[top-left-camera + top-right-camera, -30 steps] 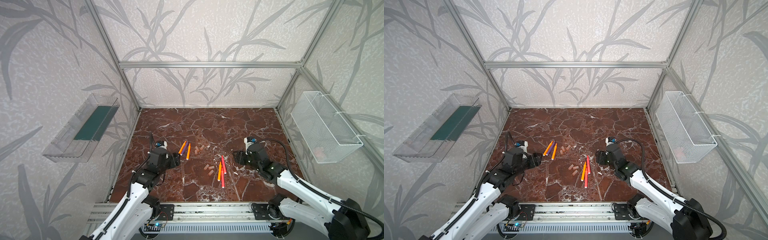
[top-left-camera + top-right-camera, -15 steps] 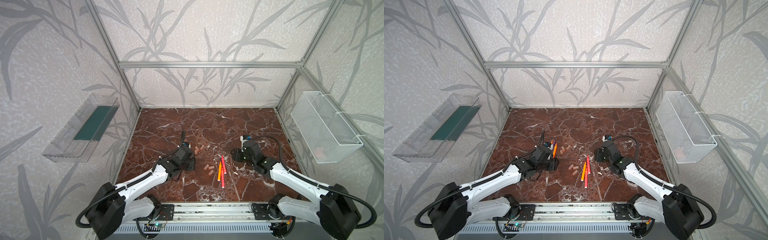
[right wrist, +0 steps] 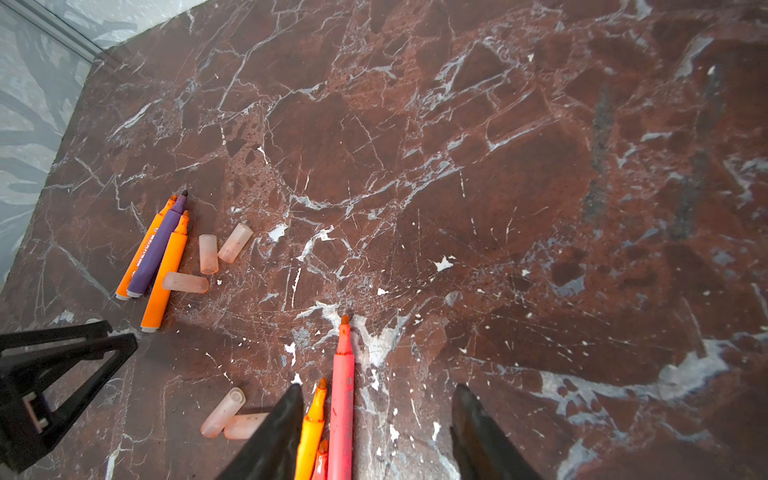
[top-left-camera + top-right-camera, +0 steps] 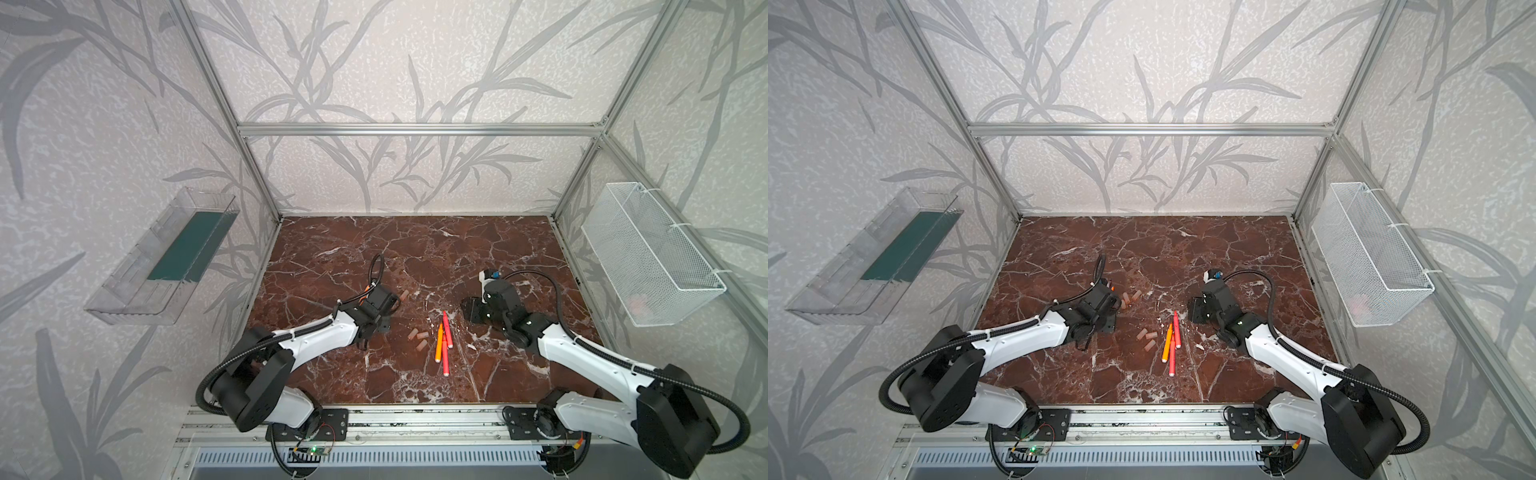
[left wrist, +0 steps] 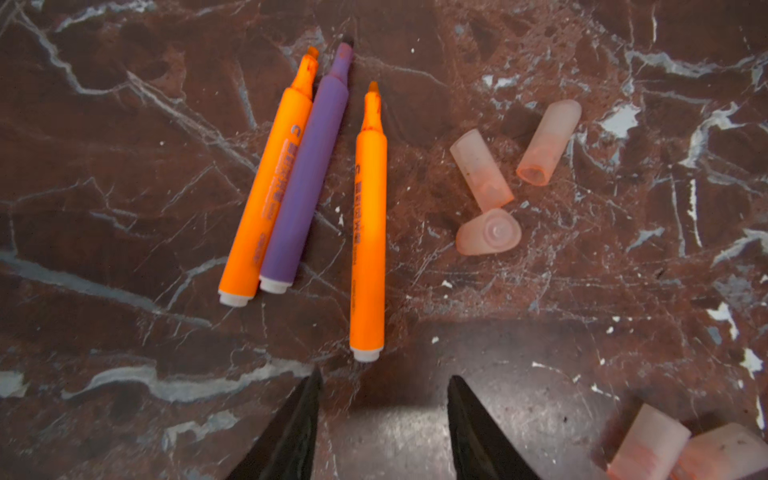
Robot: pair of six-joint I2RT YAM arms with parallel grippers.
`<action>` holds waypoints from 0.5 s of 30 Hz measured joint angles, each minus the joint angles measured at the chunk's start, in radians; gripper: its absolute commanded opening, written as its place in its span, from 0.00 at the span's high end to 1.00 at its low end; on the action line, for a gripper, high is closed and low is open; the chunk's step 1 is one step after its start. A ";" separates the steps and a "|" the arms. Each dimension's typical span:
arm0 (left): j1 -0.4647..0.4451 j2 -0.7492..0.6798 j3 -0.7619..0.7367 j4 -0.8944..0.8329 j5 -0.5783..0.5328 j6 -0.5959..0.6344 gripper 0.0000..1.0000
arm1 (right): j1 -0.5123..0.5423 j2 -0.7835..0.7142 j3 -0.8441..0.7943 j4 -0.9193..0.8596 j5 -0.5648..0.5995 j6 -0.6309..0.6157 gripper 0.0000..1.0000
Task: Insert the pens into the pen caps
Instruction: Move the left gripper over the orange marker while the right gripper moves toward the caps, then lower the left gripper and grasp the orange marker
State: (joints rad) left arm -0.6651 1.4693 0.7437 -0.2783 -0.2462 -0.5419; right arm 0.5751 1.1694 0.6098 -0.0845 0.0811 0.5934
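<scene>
My left gripper [image 5: 383, 376] hangs open and empty just short of the pale end of a lone orange pen [image 5: 368, 232]. Beside that pen lie a purple pen [image 5: 307, 174] and another orange pen [image 5: 266, 191], with three pinkish pen caps [image 5: 482, 174] close by. In both top views the left gripper [image 4: 380, 316] covers these pens. My right gripper [image 3: 378, 388] is open low over a red-pink pen [image 3: 343, 407] and an orange pen [image 3: 313, 428] lying on the marble. In a top view this pen group [image 4: 444, 345] lies just left of the right gripper [image 4: 471, 309].
Six loose caps [image 4: 417, 336] lie between the two pen groups, and two of them [image 3: 224, 411] are beside my right gripper's finger. A clear tray [image 4: 166, 257] hangs on the left wall and a white wire basket [image 4: 648, 257] on the right wall.
My left arm has swung in from the left to the orange and purple pens, and its jaws have narrowed. My right gripper has edged nearer the red-pink and orange pens.
</scene>
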 measured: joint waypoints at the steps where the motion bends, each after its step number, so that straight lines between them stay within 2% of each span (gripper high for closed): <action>1: 0.003 0.017 0.011 0.003 0.000 0.001 0.50 | 0.000 -0.005 0.000 -0.002 0.001 -0.001 0.44; 11: 0.058 0.160 0.098 -0.005 0.000 0.012 0.55 | 0.000 -0.046 -0.001 -0.015 0.018 -0.016 0.44; 15: 0.069 0.207 0.133 -0.009 0.010 0.015 0.64 | 0.000 -0.053 -0.002 -0.018 0.027 -0.019 0.44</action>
State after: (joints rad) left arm -0.5961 1.6760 0.8764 -0.2874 -0.2359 -0.5266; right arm 0.5751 1.1160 0.6083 -0.1028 0.1078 0.5747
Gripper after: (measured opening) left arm 0.396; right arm 0.564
